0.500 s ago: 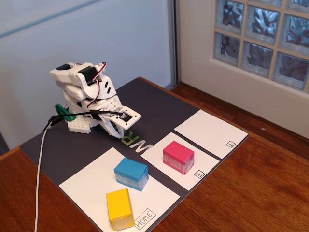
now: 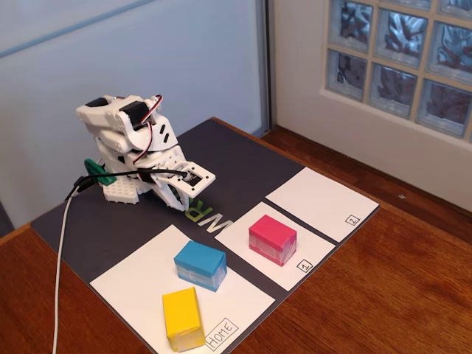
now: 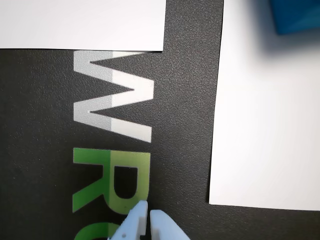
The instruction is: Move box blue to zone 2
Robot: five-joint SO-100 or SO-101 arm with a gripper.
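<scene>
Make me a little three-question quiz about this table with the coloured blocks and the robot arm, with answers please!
1. Where does the blue box sit?
A. on the sheet marked 2
B. on the Home sheet
C. on the bare dark mat

2. How many coloured blocks are on the table?
A. two
B. three
C. four

3. What is the gripper holding?
A. nothing
B. the pink block
C. a pen

Answers:
1. B: in the fixed view it rests on the Home sheet, beside the yellow block; zone 2 carries nothing.
2. B: blue, yellow and the pink block, which sits on the sheet marked 1.
3. A: in the wrist view its fingertips meet above the dark mat with nothing between them.
</scene>
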